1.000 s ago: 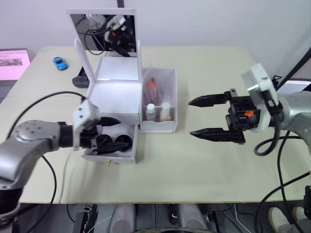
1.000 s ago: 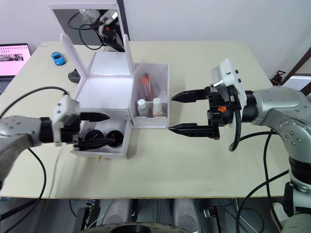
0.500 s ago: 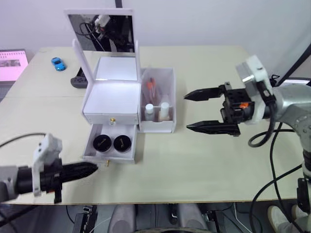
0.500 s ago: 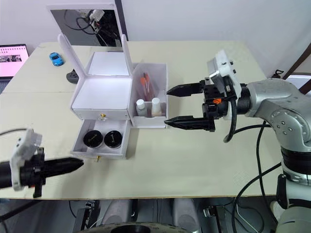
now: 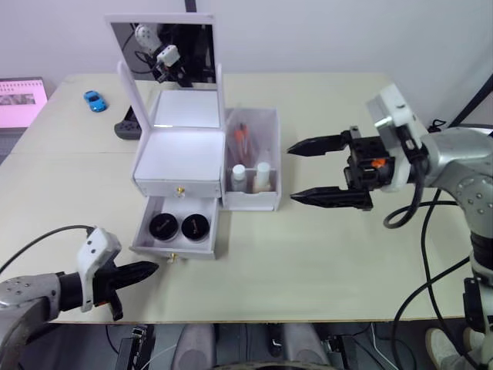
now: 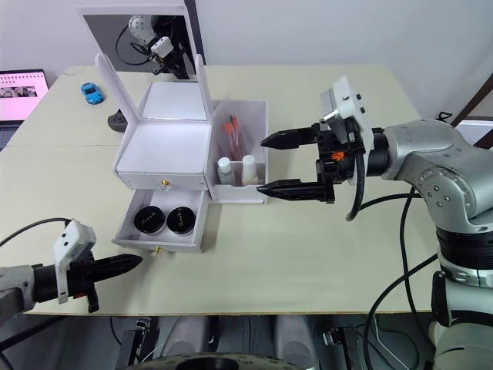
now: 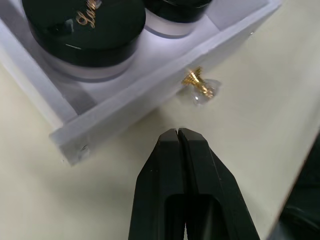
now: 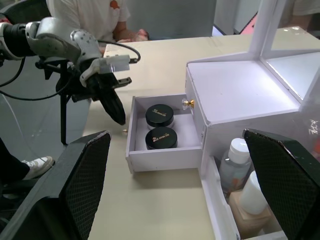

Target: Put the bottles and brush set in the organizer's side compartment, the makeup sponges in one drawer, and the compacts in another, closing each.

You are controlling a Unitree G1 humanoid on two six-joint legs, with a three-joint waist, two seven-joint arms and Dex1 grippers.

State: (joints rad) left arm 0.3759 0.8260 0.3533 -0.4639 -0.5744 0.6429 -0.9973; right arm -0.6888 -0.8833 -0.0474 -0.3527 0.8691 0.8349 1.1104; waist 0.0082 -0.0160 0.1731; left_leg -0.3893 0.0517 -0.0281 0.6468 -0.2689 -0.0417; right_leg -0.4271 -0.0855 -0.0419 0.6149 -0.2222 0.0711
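On the beige surface (image 5: 323, 254) a white organizer (image 5: 181, 158) is seen with its mirrored lid raised. The lower drawer (image 5: 179, 231) is pulled out, and two black round compacts (image 5: 179, 226) are sat side by side inside it; the drawer above is shut flush. A small gold knob (image 7: 198, 83) is fitted on the open drawer's front, and that's what the left claw (image 5: 142, 271) is pointed at from just in front, near the surface's front edge. Its fingers are pressed fully together and nothing is held, with the tip kept a bit short of the knob, not touching.

In the side compartment (image 5: 253, 166), two white-capped bottles (image 5: 251, 176) are stood near the front, with the reddish brush set (image 5: 242, 139) tucked behind them.

The right claw (image 5: 308, 169) is held above the surface to the right of the side compartment, spread wide, nothing gripped, fingers aimed toward the organizer. The sponges can't be made out anywhere.
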